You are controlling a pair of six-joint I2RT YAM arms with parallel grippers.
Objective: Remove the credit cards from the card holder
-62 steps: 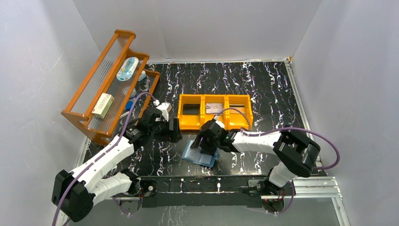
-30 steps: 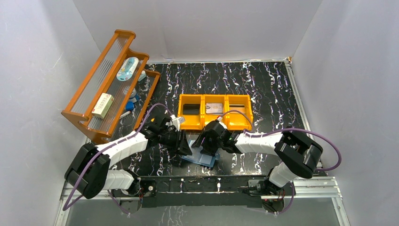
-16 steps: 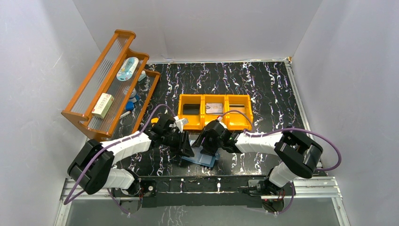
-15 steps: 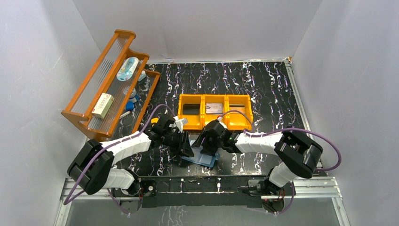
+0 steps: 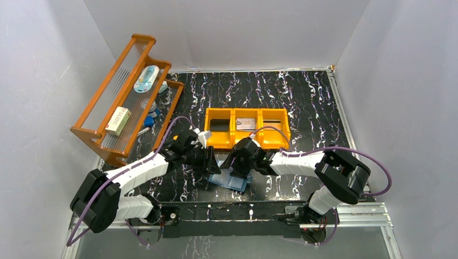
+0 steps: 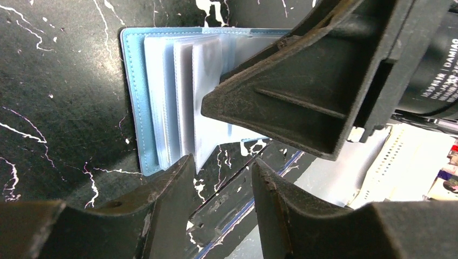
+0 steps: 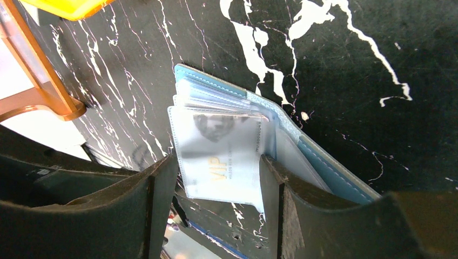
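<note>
The card holder (image 5: 231, 182) lies open on the black marbled table near the front edge, its clear sleeves (image 6: 173, 91) fanned out. The top sleeve holds a pale credit card (image 7: 216, 156) printed "VIP". My right gripper (image 7: 216, 162) is open and stands over that sleeve, one finger on each side of it. One fingertip (image 6: 210, 102) presses down on the sleeves. My left gripper (image 6: 221, 162) is open and empty just off the holder's left edge, seen from above too (image 5: 211, 167). A greyish card (image 5: 246, 123) lies in the middle compartment of the bin.
An orange three-compartment bin (image 5: 247, 142) stands just behind the card holder. A wooden shelf rack (image 5: 116, 102) with small items leans at the back left. The metal rail of the arm bases (image 5: 232, 210) runs along the near edge.
My left arm swung in from beside the rack toward the card holder's left side, then eased back a little. The right gripper and the holder have stayed put.
</note>
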